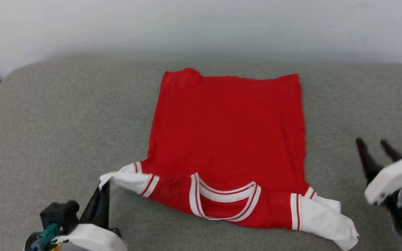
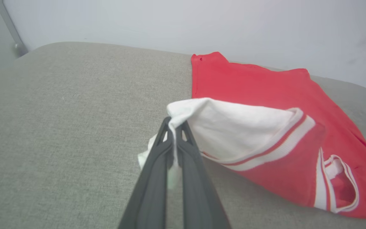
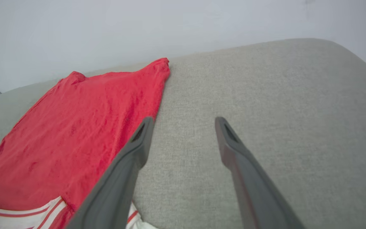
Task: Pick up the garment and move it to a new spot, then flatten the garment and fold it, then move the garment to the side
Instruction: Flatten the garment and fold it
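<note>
head view: left end effector [image 1: 104, 185] grips the garment [image 1: 227, 132] by its sleeve (right end effector [image 1: 372, 141] splayed).

Matt cloth garment [image 1: 227, 139]; coarse-woven cushion [image 1: 65, 122]

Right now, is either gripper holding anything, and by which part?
The left gripper is shut on the garment, pinching the edge of its white sleeve. The right gripper is open, holding nothing.

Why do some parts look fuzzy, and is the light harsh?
Head view: the right fingers are smeared, the shirt fairly crisp; light is soft, no glare. Left wrist view: the left fingers blur near the lens. Right wrist view: the cushion edge bows.
</note>
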### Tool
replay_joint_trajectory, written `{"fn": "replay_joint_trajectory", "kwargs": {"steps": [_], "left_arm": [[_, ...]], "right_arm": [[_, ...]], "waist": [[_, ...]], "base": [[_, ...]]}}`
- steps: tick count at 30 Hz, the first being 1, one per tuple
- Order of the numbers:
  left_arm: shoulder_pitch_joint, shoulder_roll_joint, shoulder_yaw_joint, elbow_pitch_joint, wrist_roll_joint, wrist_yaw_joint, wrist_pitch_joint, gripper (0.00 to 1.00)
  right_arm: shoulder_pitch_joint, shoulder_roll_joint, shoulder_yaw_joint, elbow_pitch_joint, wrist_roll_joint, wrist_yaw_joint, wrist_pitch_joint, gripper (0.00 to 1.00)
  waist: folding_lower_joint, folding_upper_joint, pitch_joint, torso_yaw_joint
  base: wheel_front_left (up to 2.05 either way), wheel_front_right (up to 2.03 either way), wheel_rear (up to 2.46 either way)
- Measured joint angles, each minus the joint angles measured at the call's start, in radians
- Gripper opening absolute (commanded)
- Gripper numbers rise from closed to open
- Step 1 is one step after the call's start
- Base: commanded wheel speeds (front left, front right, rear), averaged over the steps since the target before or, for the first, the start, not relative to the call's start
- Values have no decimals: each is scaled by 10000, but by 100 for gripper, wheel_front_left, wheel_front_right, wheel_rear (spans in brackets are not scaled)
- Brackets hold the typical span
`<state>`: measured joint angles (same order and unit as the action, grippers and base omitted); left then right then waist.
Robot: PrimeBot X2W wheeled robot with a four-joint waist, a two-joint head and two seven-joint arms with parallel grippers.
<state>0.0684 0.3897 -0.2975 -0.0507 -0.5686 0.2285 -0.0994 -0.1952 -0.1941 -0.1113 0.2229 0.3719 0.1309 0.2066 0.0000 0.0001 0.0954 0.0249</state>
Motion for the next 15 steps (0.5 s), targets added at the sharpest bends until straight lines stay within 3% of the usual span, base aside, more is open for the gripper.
{"fn": "replay_joint_trajectory", "kwargs": {"steps": [5, 15], "left_arm": [[-901, -217, -359, -337, 311, -209, -127, 0], [-2332, -744, -807, -353, 558, -631, -731, 0]], "right_arm": [[-2459, -773, 144, 1528, 96, 0, 848, 100], [-6716, -1760, 481, 3937, -303, -2, 4075, 100]], "waist": [[1, 0, 838, 506], [3, 0, 2857, 1673]], "base": [[0, 0, 0], [0, 0, 0]]}}
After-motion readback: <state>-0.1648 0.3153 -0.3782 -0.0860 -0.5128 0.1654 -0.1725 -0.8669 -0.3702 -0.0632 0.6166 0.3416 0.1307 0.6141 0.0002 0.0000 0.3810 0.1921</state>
